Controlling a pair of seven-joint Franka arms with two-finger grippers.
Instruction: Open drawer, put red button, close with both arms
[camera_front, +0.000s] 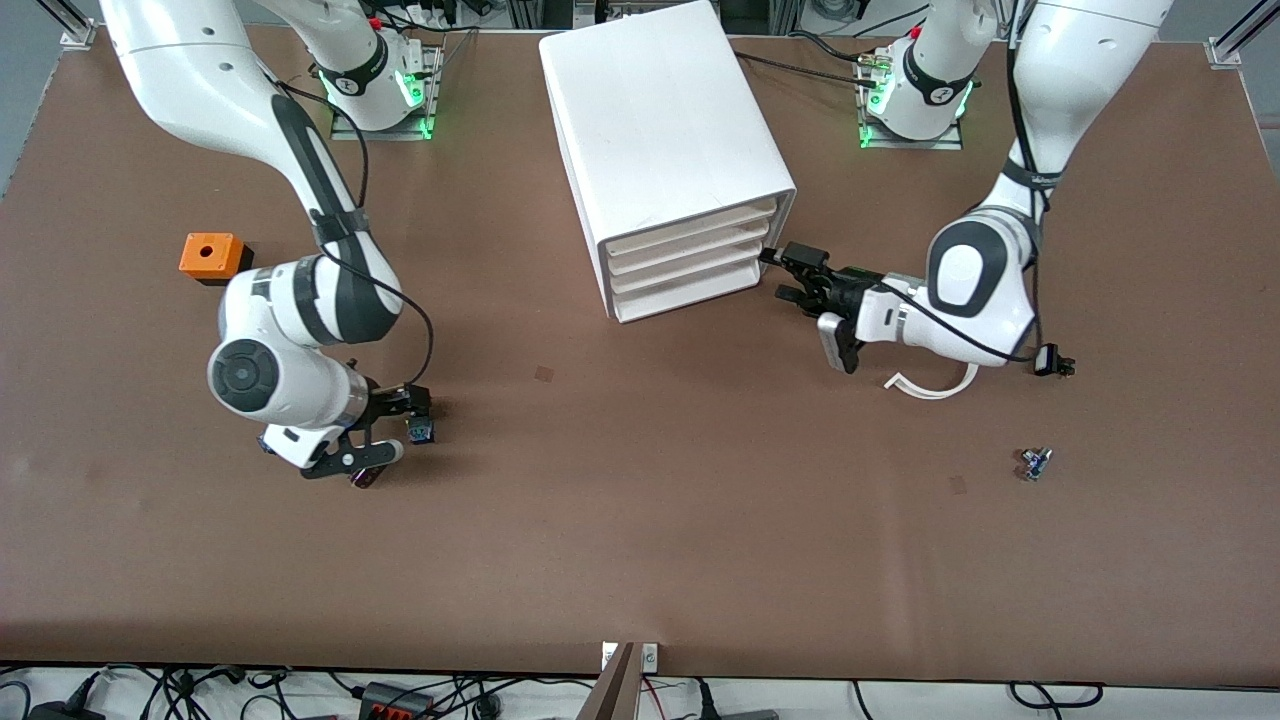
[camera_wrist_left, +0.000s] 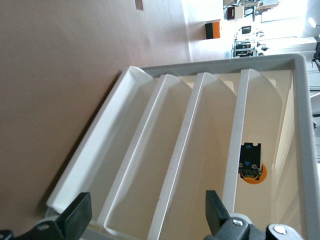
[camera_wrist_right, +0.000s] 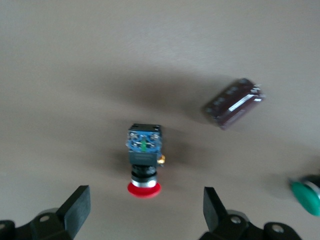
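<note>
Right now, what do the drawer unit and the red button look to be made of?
The drawer unit: probably matte white plastic, going by its smooth moulded walls and rounded edges. The red button: seemingly plastic, with a glossy red cap on a black and blue body; a small brass-coloured bit at its side may be metal.

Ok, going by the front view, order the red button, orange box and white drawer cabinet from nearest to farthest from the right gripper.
1. Red button, on the table under the right gripper.
2. Orange box, toward the right arm's end.
3. White drawer cabinet, mid-table.
</note>
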